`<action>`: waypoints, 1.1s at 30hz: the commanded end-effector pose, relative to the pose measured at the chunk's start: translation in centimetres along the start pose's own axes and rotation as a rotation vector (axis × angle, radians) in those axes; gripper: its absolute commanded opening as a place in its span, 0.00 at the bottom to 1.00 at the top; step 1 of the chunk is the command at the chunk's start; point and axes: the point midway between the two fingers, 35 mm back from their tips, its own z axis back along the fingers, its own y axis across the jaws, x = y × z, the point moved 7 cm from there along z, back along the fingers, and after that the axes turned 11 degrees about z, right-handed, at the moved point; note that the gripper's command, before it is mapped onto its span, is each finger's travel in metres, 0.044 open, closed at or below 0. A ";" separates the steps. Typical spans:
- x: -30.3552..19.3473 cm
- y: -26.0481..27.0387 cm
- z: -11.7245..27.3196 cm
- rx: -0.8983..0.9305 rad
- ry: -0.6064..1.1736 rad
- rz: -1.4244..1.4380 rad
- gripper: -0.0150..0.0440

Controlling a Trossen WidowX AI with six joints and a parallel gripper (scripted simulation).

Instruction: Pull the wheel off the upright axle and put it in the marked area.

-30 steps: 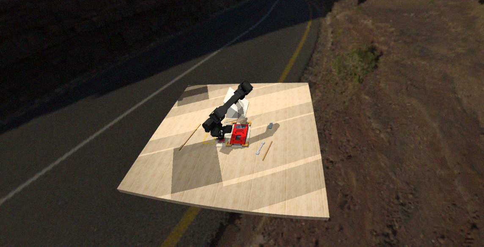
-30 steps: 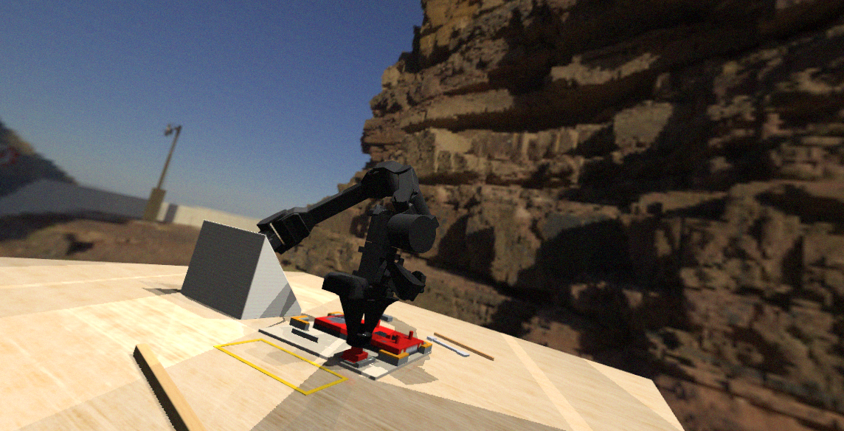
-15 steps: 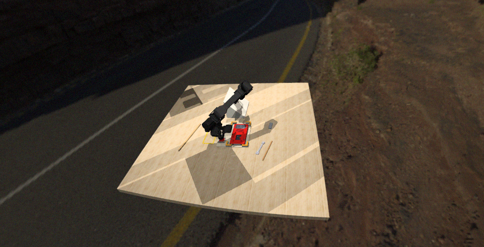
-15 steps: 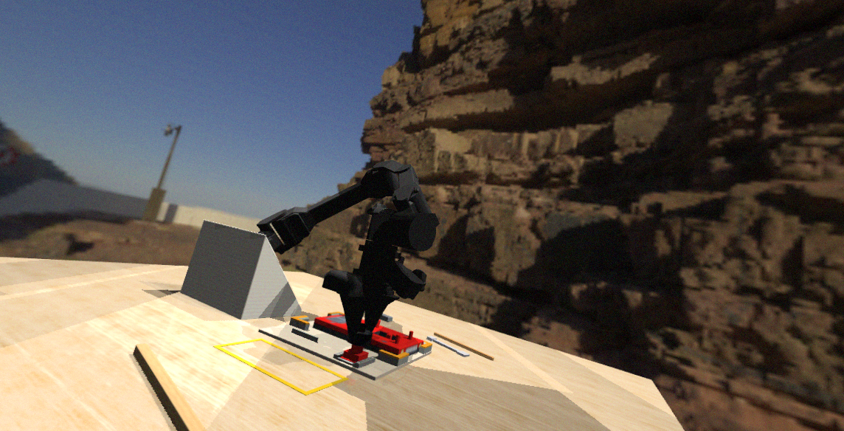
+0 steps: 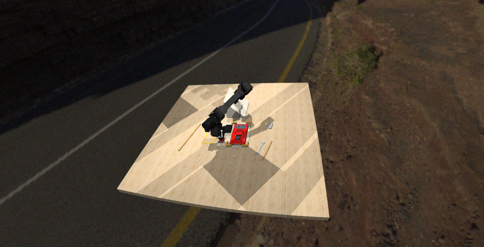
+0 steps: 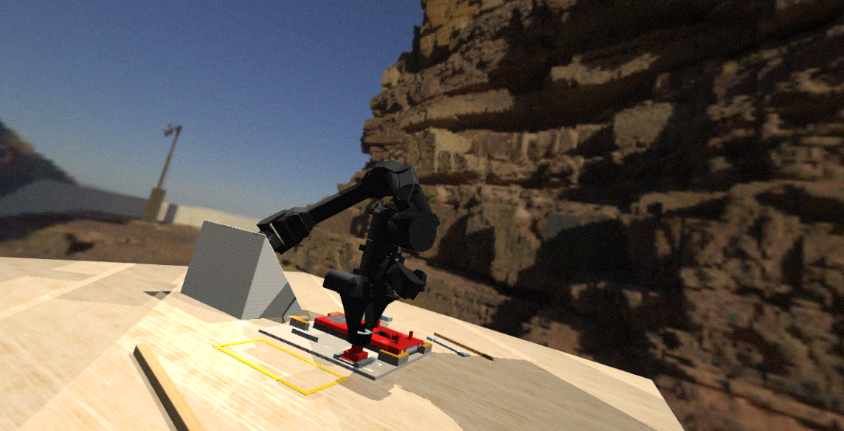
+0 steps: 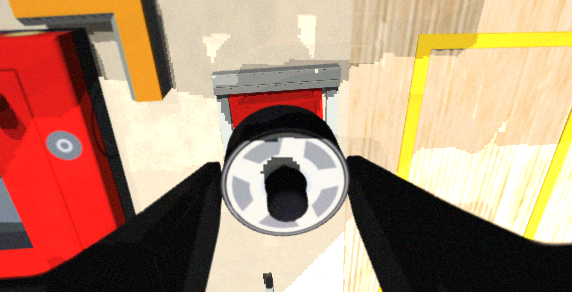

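Observation:
The wheel has a black tread and a pale grey spoked face, face up in the wrist view. My gripper points down and is shut on the wheel, one finger at each side. A dark round shape shows in the hub hole; the wheel appears to be around the axle, whose shaft is hidden. The red axle base is directly below, in a grey holder. The marked area is a yellow outline beside the board, at the right in the wrist view.
The red panel lies beside the wheel, with orange-topped corner brackets around it. A wooden stick lies beyond the marked area. A wrench and another stick lie past the panel. A grey wedge stands near the arm's base.

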 end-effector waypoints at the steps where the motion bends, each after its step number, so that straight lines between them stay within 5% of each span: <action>1: -0.1 -0.1 0.6 -0.002 -0.004 -0.005 0.25; 33: -0.1 -0.1 1.6 -0.002 -0.005 -0.007 0.25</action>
